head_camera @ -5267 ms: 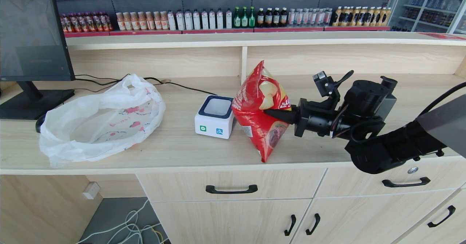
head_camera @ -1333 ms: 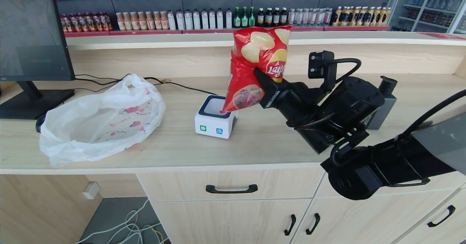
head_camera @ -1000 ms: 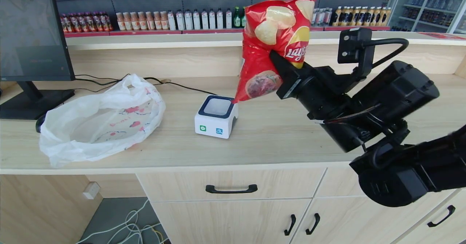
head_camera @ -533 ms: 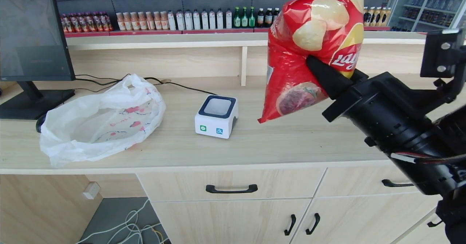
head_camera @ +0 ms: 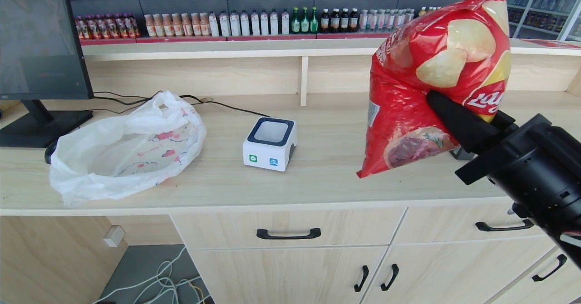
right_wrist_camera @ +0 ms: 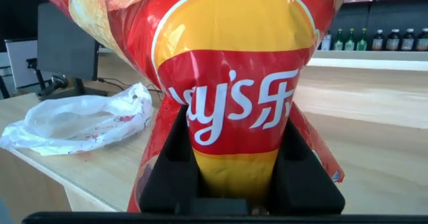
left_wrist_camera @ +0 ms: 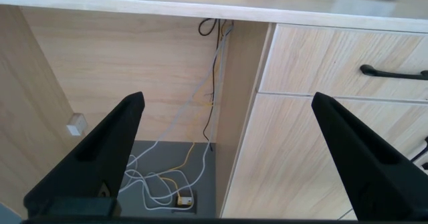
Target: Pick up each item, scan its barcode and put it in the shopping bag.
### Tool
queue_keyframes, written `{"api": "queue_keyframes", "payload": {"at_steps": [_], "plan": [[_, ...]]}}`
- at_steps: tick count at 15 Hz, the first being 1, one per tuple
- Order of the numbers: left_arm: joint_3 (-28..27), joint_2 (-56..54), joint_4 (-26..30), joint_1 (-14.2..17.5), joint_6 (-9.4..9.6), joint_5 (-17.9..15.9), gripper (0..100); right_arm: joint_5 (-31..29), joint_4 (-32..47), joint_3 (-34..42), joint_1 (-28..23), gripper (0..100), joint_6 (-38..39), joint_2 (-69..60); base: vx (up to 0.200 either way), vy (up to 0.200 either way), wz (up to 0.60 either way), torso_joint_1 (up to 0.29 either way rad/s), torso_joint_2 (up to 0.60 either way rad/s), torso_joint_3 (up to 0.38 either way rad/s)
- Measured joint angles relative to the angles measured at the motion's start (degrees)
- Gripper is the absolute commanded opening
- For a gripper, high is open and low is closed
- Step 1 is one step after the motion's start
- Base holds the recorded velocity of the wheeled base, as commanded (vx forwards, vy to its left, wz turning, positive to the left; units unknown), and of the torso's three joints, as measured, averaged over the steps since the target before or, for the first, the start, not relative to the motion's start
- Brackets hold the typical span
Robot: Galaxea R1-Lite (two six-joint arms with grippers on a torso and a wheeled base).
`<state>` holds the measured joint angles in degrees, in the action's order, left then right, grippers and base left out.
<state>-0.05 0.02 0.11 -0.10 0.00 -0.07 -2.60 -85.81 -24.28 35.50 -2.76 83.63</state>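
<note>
Right end effector (head_camera: pixel 447 113): clamped across the chip bag (head_camera: pixel 422 68), holding it aloft over the counter (head_camera: pixel 317 181), right side.
Scanner (head_camera: pixel 270 144): left of it, window up.
Shopping bag (head_camera: pixel 127 145): far left, mouth open to receive.
Left end effector (left_wrist_camera: pixel 227 150): spread wide, empty.

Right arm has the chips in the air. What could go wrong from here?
1. The right claw pinches the puffy chip bag mid-body, tilted; it might slip out or get crushed.
2. The scanner sits between the chip bag and the shopping bag; a low carry across could knock it.
3. The shopping bag lies slumped on the counter; the chip bag may snag its rim or shove it.
</note>
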Motion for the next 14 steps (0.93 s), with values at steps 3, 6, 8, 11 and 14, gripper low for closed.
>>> {"api": "queue_keyframes", "payload": {"at_steps": [3, 6, 8, 11, 14], "plan": [[0.0, 0.0, -0.04, 0.0, -0.13, -0.02, 100, -0.38, 2.38, -1.68, -1.0, 0, 1.23, -0.17, -0.2, 0.0, 0.0, -0.012, 0.0, 0.004], [0.0, 0.0, -0.01, 0.0, -0.16, -0.02, 100, -0.66, 1.67, -0.3, -3.0, 0, 0.6, -0.24, -0.2, 0.0, 0.0, 0.004, 0.0, 0.002], [-0.02, 0.0, -0.01, 0.0, -0.16, 0.0, 100, -0.63, 1.05, 0.96, -3.86, 0, 0.38, -0.3, -0.2, 0.0, 0.0, 0.005, 0.0, 0.002], [-0.02, 0.0, 0.0, 0.0, -0.1, -0.02, 100, -0.55, 1.93, 0.67, -5.4, 0, 1.72, -0.33, -0.133, 0.0, 0.0, 0.002, 0.0, 0.0], [0.0, 0.0, -0.04, 0.0, -0.07, -0.02, 100, -0.55, 2.39, 0.89, -6.34, 0, 2.86, -0.26, 0.0, 0.067, 0.0, 0.001, -0.01, 0.004]]}}
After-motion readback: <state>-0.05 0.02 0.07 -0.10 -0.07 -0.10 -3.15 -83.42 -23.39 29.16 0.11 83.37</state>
